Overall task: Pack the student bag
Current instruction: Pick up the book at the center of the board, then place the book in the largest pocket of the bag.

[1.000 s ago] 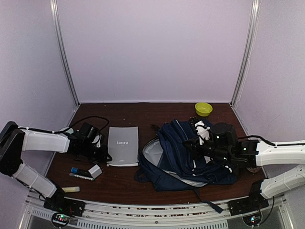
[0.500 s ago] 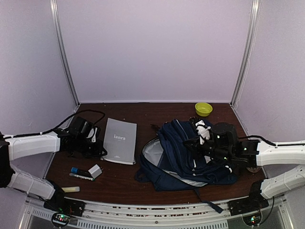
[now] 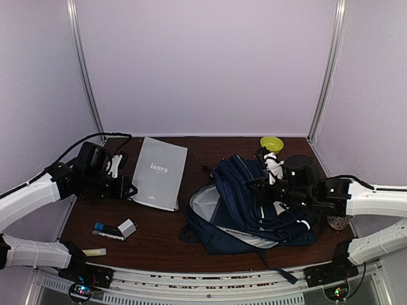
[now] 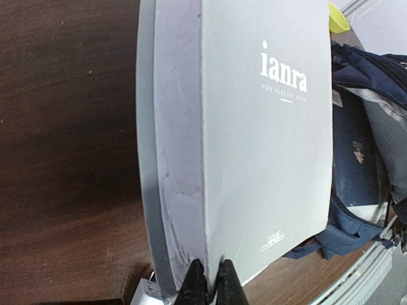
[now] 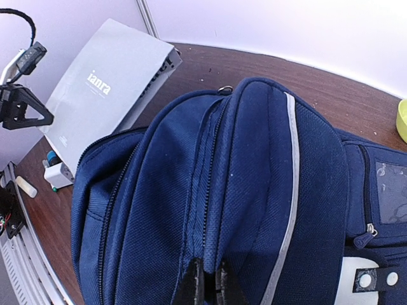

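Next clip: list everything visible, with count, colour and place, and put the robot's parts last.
student bag: one, navy with white trim, right of centre, open on its left side.
grey book: one, grey with white lettering, left of the bag, tilted.
bowl: one, yellow-green, far right.
markers: two, one blue and black, one whitish, near left.
white block: one, white, beside the markers.
pale stick: one, cream, near-left edge.
table: one, dark brown.
left pincer: one, black, shut on the grey book's edge.
right pincer: one, black, shut on the student bag's fabric.
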You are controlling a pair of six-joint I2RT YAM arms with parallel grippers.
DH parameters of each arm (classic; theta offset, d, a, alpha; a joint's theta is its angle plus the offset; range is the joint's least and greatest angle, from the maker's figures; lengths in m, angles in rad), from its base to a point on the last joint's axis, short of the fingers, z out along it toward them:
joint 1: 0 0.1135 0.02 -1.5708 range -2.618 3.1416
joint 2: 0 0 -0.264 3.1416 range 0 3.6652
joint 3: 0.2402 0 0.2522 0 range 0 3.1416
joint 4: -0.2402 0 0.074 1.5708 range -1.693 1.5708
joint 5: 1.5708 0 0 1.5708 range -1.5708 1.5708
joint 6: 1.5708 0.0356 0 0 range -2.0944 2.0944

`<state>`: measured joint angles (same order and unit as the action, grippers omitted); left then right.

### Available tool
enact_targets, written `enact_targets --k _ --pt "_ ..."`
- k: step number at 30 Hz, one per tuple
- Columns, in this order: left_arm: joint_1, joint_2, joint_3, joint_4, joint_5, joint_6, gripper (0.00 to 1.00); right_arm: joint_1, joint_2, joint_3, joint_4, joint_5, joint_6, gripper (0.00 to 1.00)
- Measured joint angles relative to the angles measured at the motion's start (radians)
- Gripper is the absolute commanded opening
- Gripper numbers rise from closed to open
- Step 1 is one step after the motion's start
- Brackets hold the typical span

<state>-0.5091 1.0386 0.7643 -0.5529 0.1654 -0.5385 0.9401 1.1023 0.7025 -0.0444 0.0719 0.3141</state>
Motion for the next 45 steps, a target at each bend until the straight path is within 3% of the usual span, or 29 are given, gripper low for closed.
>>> enact_targets --k 12,19,28,45 --pt "-0.045 -0.036 0.155 -0.136 0.137 0.098 0.00 -0.005 -0.045 0.051 -0.097 0.024 0.001 0.00" --pt "-0.179 0.071 0.230 -0.181 0.236 0.162 0.00 -0.005 -0.047 0.082 -0.144 0.049 -0.015 0.00" --pt "-0.248 0.182 0.266 -0.241 0.246 0.233 0.00 -0.005 -0.071 0.109 -0.207 0.089 -0.024 0.00" --pt "-0.334 0.209 0.262 -0.332 0.261 0.286 0.00 -0.006 -0.082 0.185 -0.289 0.108 -0.042 0.00"
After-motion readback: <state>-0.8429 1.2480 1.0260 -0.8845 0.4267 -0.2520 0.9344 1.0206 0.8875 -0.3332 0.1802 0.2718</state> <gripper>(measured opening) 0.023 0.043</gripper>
